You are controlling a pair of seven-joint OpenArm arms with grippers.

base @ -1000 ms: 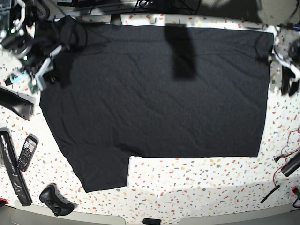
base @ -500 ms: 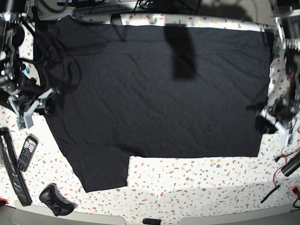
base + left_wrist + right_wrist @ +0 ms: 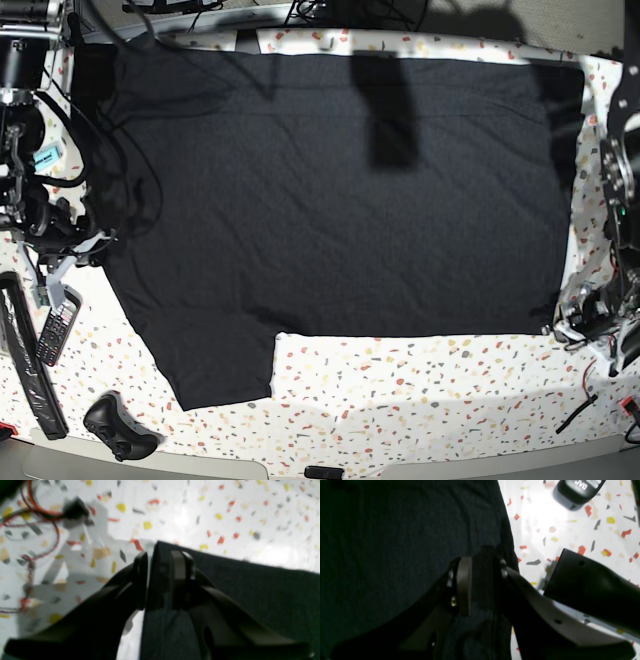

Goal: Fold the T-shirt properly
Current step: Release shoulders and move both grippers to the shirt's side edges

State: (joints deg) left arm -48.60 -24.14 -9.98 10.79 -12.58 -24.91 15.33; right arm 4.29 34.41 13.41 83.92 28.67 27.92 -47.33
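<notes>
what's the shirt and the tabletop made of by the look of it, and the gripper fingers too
T-shirt: black knit fabric, likely cotton, matte; soft wrinkles and a fine ribbed weave in the right wrist view.
Table: hard, smooth white surface with coloured chips, terrazzo pattern; glare suggests a glossy laminate or printed finish, though real stone can't be ruled out.
Left gripper fingers: dark, dull, probably moulded or printed plastic.

Speckled table (image 3: 420, 390) in front of the T-shirt (image 3: 340, 190) lies open; remote (image 3: 55, 325) and wires (image 3: 600, 330) crowd its ends.
</notes>
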